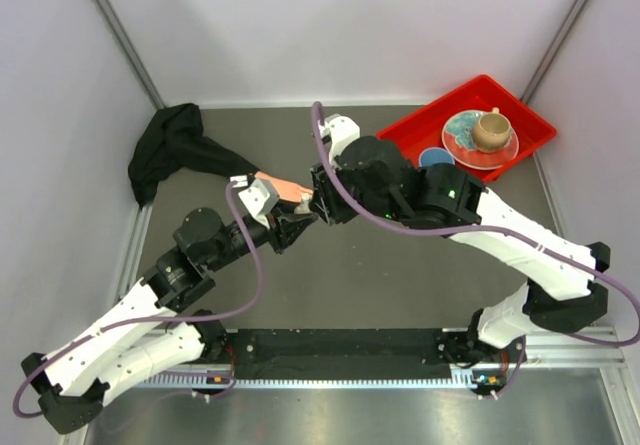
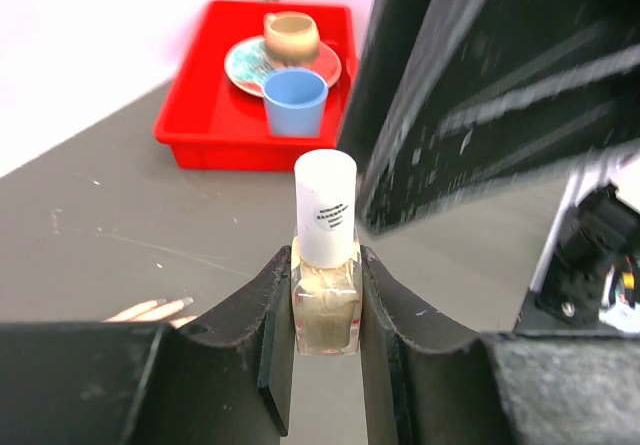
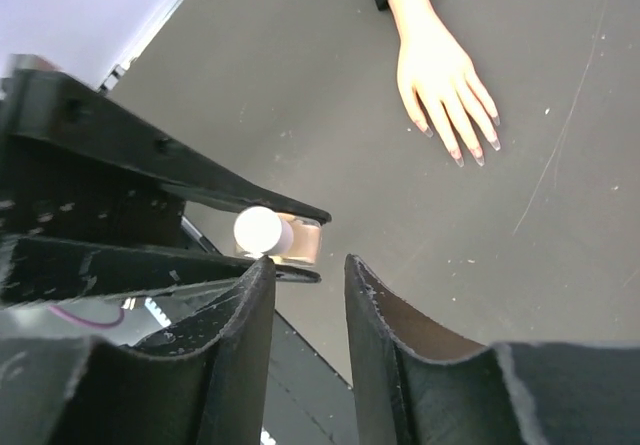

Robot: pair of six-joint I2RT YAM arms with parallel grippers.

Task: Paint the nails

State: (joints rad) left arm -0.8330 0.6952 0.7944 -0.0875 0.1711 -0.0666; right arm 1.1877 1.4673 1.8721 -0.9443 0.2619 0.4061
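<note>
Pinching the bottle by its glass sides in the left gripper, white cap up. Right gripper narrowly parted, empty, beside that cap. Up at one o'clock from the right wrist: the nails, tiny, hard, probably slick, on a likely light mannequin hand. Best grabbing the cap's sides, stroking gently.

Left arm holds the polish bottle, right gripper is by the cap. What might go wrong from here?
1. The right gripper stands open with the white cap beside its jaws, not between them; closing now would probably miss or knock it.
2. The left gripper clamps the bottle only by its lower glass body; twisting the cap may turn or tip it and spill.
</note>
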